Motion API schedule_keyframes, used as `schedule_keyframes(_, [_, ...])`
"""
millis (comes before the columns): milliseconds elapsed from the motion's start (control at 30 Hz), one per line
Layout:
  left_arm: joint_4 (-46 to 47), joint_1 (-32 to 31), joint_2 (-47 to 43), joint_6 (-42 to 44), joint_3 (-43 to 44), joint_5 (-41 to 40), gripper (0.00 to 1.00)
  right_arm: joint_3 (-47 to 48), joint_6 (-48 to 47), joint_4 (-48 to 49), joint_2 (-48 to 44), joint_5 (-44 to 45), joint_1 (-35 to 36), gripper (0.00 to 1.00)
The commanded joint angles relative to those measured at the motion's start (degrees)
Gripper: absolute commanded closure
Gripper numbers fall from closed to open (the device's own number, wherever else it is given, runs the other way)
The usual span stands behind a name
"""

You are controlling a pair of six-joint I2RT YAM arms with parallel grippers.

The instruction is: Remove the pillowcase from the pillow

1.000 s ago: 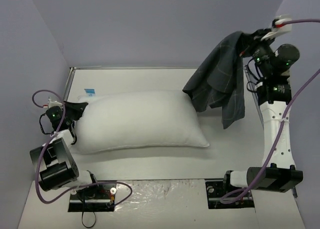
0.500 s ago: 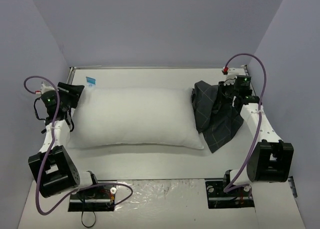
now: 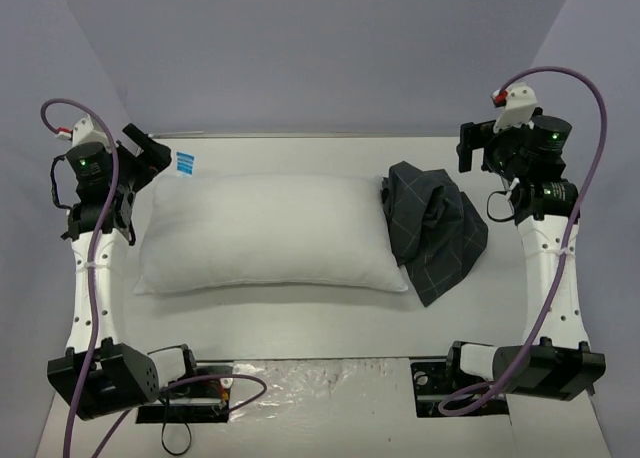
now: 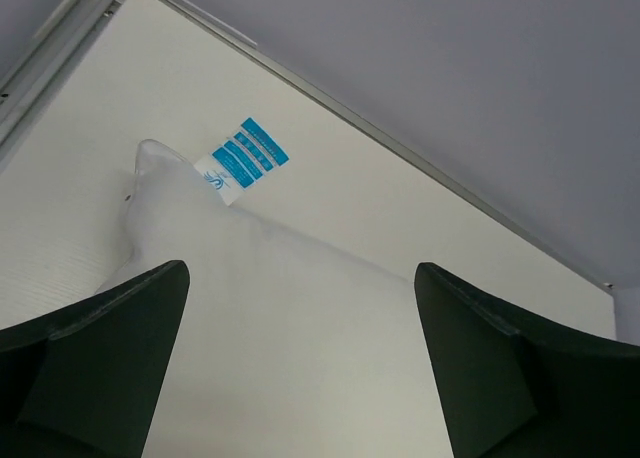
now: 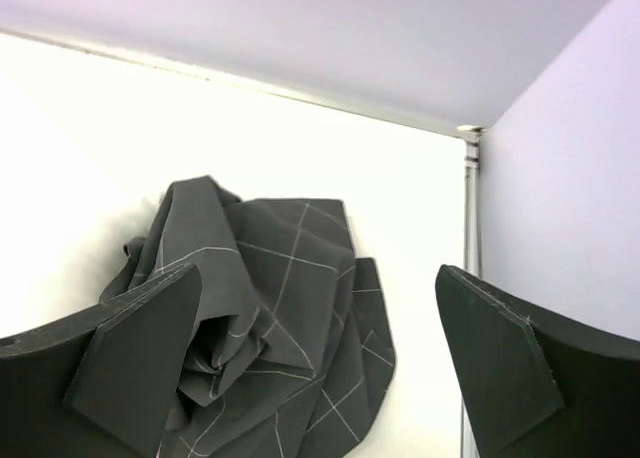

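The bare white pillow (image 3: 272,233) lies across the middle of the table, its blue tag (image 3: 184,164) at the far left corner. The dark checked pillowcase (image 3: 432,228) lies crumpled in a heap on the table against the pillow's right end. My left gripper (image 3: 148,153) hangs open above the pillow's far left corner, nothing between its fingers; its wrist view shows the pillow (image 4: 290,348) and tag (image 4: 240,160) below. My right gripper (image 3: 478,146) is raised and open above and behind the heap, with the pillowcase (image 5: 270,308) lying free beneath it.
The white table (image 3: 300,323) ends at a raised rim along the back (image 3: 280,135) and right side (image 5: 470,238). Purple-grey walls close in on three sides. Both arm bases (image 3: 480,363) sit at the near edge with looping purple cables.
The right gripper lowered the pillowcase from the air onto the table, let it go and rose. The left gripper released the pillow's left end, opened and lifted toward the back.
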Motion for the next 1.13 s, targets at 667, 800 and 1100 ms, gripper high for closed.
schedule_keyframes(667, [-9.07,-19.66,-18.76,9.73,-5.06,8.07,0.06,-4.52,15.27,-6.13,-9.89,12.94,-3.63,0.0])
schedule_keyframes(800, [-10.21,-19.66,-20.08,9.73,-5.68,7.9,0.06,-5.05,15.27,-6.13,-10.86,13.47,-3.63,0.0])
schedule_keyframes(1100, [-13.29,-19.57,-21.93,11.23,-4.28,5.88,0.06,-4.79,12.99,-6.05,-11.12,12.51,-3.63,0.0])
